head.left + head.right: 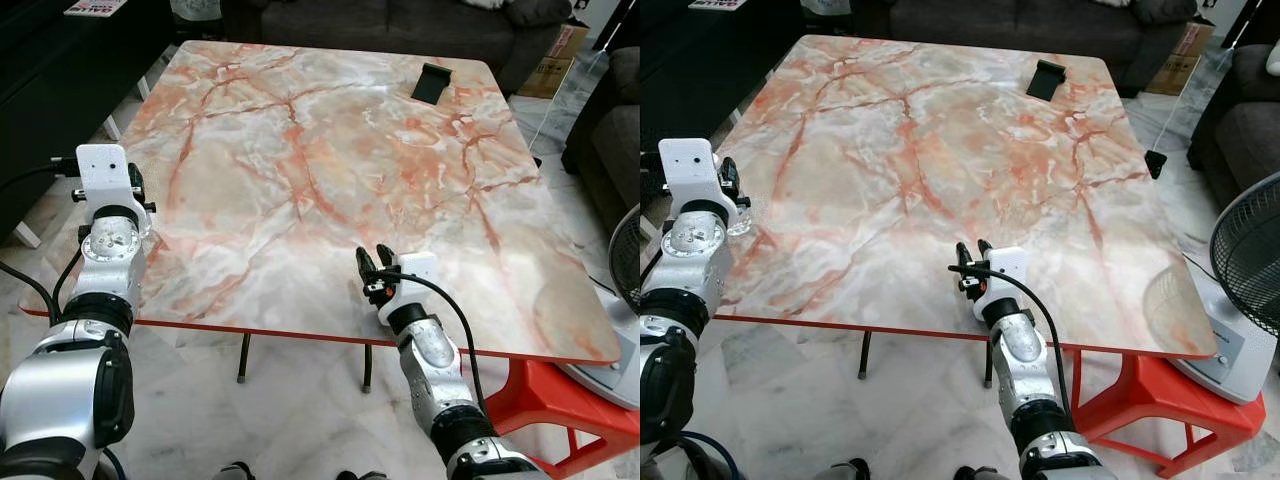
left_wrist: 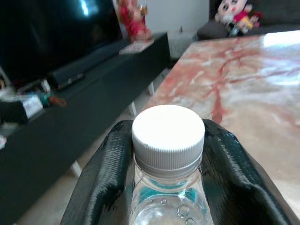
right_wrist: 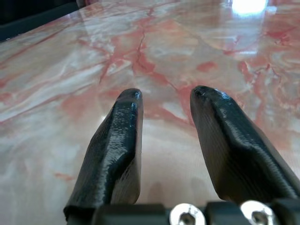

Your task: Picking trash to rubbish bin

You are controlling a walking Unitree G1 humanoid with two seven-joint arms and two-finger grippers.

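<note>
At the marble table [image 1: 330, 170], my left gripper [image 2: 168, 154] is clenched around the bottle [image 2: 168, 140], right gripper [image 3: 164, 117] parted and idle, binning still ahead.

Living room: sofa [image 1: 400, 25], marble table [image 1: 330, 180], fan [image 1: 1248, 270].

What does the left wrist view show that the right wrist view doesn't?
Left wrist view: the left gripper shut on a clear plastic bottle with a white screw cap, a long black TV cabinet beyond.
Right wrist view: the right gripper open, nothing between its fingers.
Both: the pink-veined marble table top.
</note>
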